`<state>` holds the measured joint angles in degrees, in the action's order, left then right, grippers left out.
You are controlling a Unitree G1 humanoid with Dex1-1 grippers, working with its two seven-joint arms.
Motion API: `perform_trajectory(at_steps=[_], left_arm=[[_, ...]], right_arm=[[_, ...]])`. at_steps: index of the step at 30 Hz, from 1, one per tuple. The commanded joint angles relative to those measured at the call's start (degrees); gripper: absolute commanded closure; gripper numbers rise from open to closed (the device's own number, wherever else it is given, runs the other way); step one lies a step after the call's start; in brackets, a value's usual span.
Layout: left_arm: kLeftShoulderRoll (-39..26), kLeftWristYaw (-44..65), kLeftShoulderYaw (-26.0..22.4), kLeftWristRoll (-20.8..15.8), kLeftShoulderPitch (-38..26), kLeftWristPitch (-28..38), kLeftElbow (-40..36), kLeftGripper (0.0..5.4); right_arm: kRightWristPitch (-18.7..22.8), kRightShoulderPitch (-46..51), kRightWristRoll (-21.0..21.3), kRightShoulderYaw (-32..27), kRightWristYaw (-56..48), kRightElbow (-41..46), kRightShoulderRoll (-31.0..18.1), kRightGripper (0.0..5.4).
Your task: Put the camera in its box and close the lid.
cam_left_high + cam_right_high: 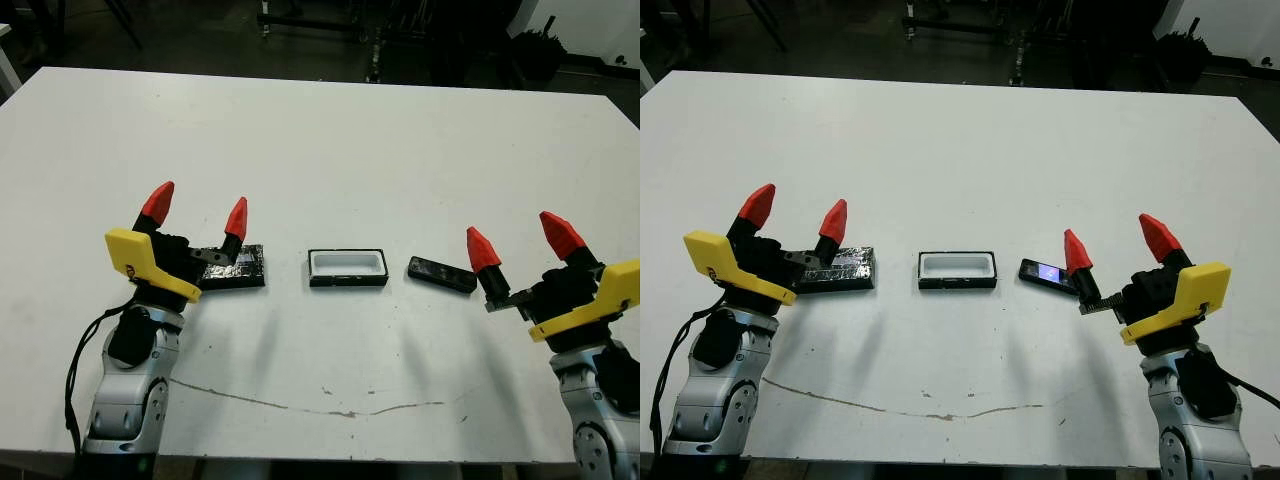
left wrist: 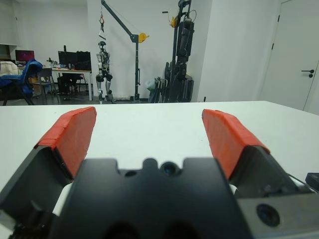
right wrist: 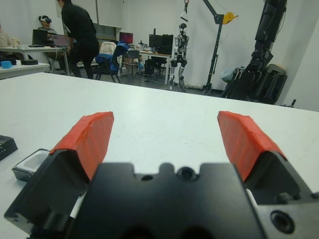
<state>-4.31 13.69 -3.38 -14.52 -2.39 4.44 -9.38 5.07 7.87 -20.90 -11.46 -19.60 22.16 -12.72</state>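
Observation:
The box [image 1: 347,268], a shallow black tray with a white lining, lies open at the table's middle front and also shows in the right wrist view [image 3: 29,167]. To its left the lid [image 1: 236,268] lies flat, foil-like face up. To the box's right the camera [image 1: 441,274], a slim glossy black bar, lies at a slight angle. My left gripper [image 1: 197,208] is open above the lid's left end, holding nothing. My right gripper [image 1: 521,240] stands open just right of the camera, with its inner fingertip [image 1: 1075,247] over the bar's right end. Between its fingers there is nothing.
A thin dark scratch line [image 1: 330,408] runs across the table near its front edge. Beyond the far edge are dark equipment stands [image 1: 310,20]. In the right wrist view a person in black [image 3: 79,35] stands by desks far behind the table.

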Motion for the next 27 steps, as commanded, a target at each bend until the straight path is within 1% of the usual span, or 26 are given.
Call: perform_trajectory(at_steps=[1,5,9,12,15,18,20,22,24,27], left_arm=[[0.0,-0.2,0.2,-0.1,0.4,-1.1,-0.3,0.0],[0.2,0.1,0.2,-0.4,0.4,-1.0,-0.1,0.0],[0.1,0.3,0.2,-0.7,0.4,-1.2,0.0,0.0],[0.0,0.0,0.3,-0.5,0.5,-1.2,-0.3,0.0],[0.1,0.1,0.2,-0.7,0.4,-1.0,-0.1,0.0],[0.1,-0.4,0.2,-0.3,0.4,-1.2,-0.2,0.0],[0.2,-0.4,0.2,-0.5,0.4,-1.2,-0.2,0.0],[0.3,-0.3,0.2,-0.7,0.3,-1.2,-0.1,0.0],[0.4,-0.3,0.2,-1.1,0.3,-1.4,-0.2,0.0],[0.4,-0.6,0.3,-0.8,0.5,-1.6,-0.5,0.0]], right_arm=[[-0.2,0.0,-0.5,-0.1,-0.4,-0.1,-0.3,0.01],[-0.3,0.2,-0.8,-0.1,-1.0,-0.2,-0.8,0.01],[0.2,-0.5,-1.5,-0.9,-3.0,-0.7,-2.4,0.01],[1.8,-2.9,-2.2,-3.3,-5.6,-1.1,-7.0,0.01],[2.1,-7.1,-3.6,-5.6,-10.4,-4.3,-13.0,0.01],[3.5,-13.1,-6.3,-6.7,-18.8,-10.4,-20.2,0.01],[3.7,-18.0,-7.0,-6.0,-25.2,-16.3,-24.7,0.01],[3.5,-22.8,-6.2,-4.2,-30.0,-21.9,-27.6,0.01],[4.6,-27.7,-5.2,-1.5,-34.4,-26.9,-29.8,0.01],[5.2,-34.5,-3.3,2.8,-40.7,-34.5,-31.2,0.01]])
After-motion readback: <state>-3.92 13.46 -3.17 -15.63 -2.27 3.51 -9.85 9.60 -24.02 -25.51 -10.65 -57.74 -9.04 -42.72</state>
